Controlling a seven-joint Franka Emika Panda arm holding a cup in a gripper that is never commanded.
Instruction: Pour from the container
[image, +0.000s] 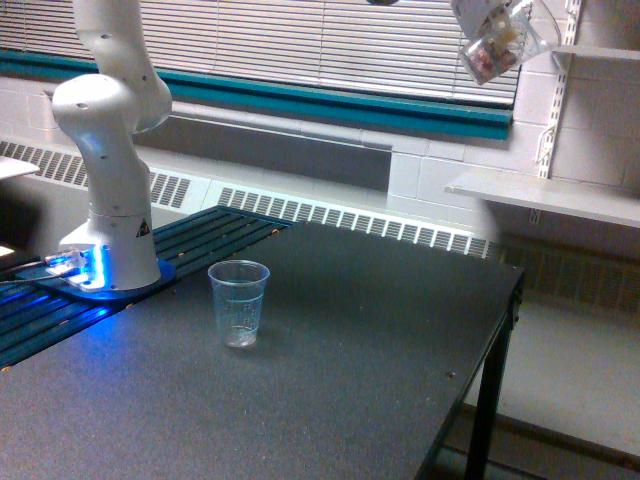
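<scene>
Your tool (478, 14) is at the very top edge of the exterior view, toward its right, and it is mostly cut off by the frame. You can see only a pale part of it above the container (492, 48), so I cannot tell whether its jaws are spread or pressed on the container's wall. The container hangs there high in the air, tilted, with reddish-brown and pale pieces visible through its clear wall. It is in front of the window blinds (330, 45) and near the shelf (545, 195) on the right.

The empty cup (239, 302) stands upright on the dark counter (330, 400), well below the container and far to its left. It is near the arm's base (110, 255), which glows blue at the counter's left side.

In my judgement the pouring itself is not begun: the container is well apart from the cup, and nothing lies in the cup. This looks like the carrying step. Your next move calls for bringing the container down and to the left until its mouth is above the cup's opening. Keep the tilt small while you travel, because the pieces could fall out too early. Then tip it slowly over the cup.
</scene>
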